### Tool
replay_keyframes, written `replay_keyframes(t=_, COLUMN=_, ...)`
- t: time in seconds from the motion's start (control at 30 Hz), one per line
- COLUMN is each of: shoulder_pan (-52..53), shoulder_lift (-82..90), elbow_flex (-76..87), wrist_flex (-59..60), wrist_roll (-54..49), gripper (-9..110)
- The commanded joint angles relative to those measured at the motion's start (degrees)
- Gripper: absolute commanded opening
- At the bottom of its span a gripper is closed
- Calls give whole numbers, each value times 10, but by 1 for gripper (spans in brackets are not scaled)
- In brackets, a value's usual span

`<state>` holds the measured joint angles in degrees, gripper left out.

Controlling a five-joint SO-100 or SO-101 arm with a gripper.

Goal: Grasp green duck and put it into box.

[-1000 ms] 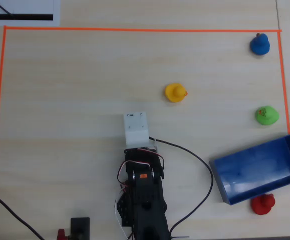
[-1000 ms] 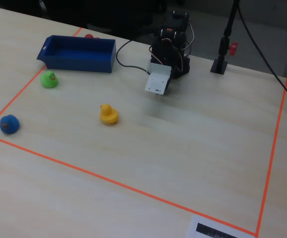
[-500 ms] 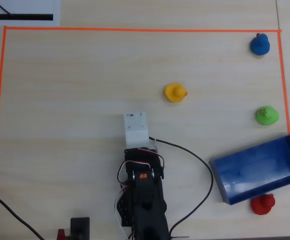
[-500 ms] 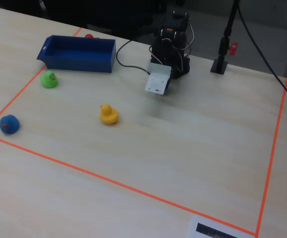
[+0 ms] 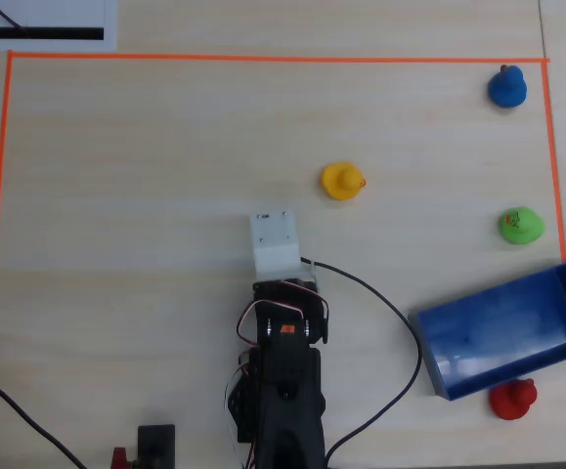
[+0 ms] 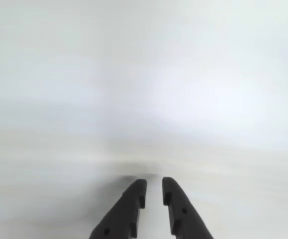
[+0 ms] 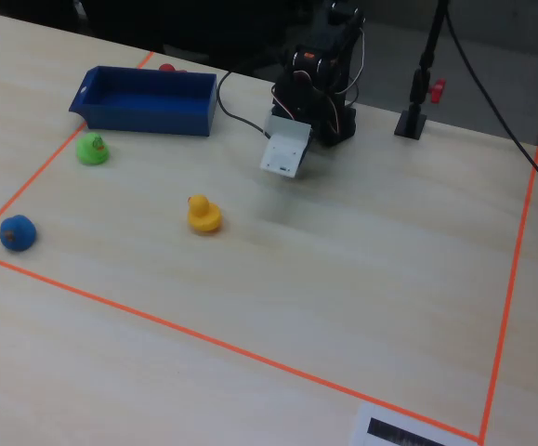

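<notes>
The green duck [image 5: 519,226] stands on the table at the right, just above the blue box [image 5: 502,332] in the overhead view. In the fixed view the duck [image 7: 91,149] sits in front of the box [image 7: 148,119], which holds nothing. My arm is folded back at the bottom centre, with its white wrist block [image 5: 279,244] far left of the duck. In the wrist view my gripper [image 6: 154,186] shows two dark fingers with only a narrow gap and nothing between them, over a blurred pale surface.
A yellow duck [image 5: 341,181] stands mid-table, a blue duck [image 5: 506,87] in the top right corner, and a red duck [image 5: 512,399] just below the box. Orange tape [image 5: 263,59] frames the work area. A black cable [image 5: 380,303] runs from the arm toward the box.
</notes>
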<state>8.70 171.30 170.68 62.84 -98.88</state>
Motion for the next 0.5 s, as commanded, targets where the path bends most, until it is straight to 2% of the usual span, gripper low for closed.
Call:
replay_keyframes(t=0.0, shoulder_pan=34, shoulder_lift=-102, elbow_flex=-137, wrist_flex=-33, wrist_roll=-31, gripper=0)
replay_keyframes(t=0.33, shoulder_pan=149, shoulder_lift=-396, elbow_flex=-548, wrist_flex=90, wrist_roll=-64, gripper=1)
replay_keyframes(t=0.47, shoulder_pan=198, shoulder_lift=-488, elbow_flex=-671, wrist_flex=110, wrist_roll=-64, gripper=4)
